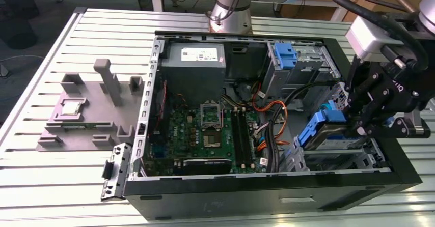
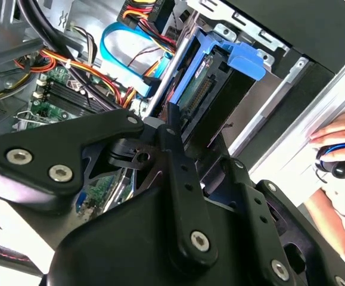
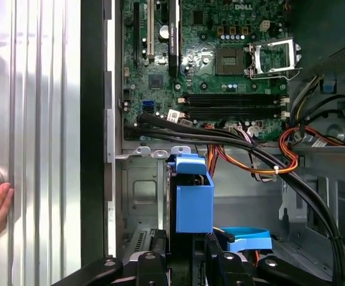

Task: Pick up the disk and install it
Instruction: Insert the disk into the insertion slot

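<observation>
Claw [image 1: 362, 126] pinching disk [image 1: 331, 135], tilted w/ long axis slanting into drive bay [image 1: 340, 159] at PC case [image 1: 258, 192] edge, the exterior view's right

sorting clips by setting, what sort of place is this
Probably a robotics lab or workshop bench: an open computer case sits on a slatted metal table, a robot gripper holds the disk at the drive bay, and a grey parts holder lies beside the case.

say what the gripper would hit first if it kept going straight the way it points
Likely the disk, already right at the gripper; beyond that the grey drive cage, though depth is unclear.
</observation>
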`<state>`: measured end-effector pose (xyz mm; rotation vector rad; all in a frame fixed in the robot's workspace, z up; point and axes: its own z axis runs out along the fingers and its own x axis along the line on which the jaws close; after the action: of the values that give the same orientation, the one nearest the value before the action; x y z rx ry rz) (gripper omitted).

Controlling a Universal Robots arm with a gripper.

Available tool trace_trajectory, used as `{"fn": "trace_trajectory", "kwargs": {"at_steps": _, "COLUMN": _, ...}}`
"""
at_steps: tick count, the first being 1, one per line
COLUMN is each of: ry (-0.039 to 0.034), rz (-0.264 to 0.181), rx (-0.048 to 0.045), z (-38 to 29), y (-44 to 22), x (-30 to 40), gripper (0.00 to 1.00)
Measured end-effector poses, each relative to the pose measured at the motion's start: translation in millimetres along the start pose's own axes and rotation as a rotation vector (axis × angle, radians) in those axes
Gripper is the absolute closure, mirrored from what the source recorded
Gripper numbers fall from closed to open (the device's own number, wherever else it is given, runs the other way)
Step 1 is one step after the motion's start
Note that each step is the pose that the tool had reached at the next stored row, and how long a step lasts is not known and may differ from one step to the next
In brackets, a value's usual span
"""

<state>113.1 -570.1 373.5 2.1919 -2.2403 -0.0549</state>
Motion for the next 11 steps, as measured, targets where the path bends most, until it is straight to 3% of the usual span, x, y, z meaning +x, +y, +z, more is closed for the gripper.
{"fn": "trace_trajectory", "kwargs": {"at_steps": 11, "ry": 0.0001, "rz": 0.0, "rx": 0.0, "z": 1.7, "y": -0.1, "x": 0.0, "gripper": 0.65}}
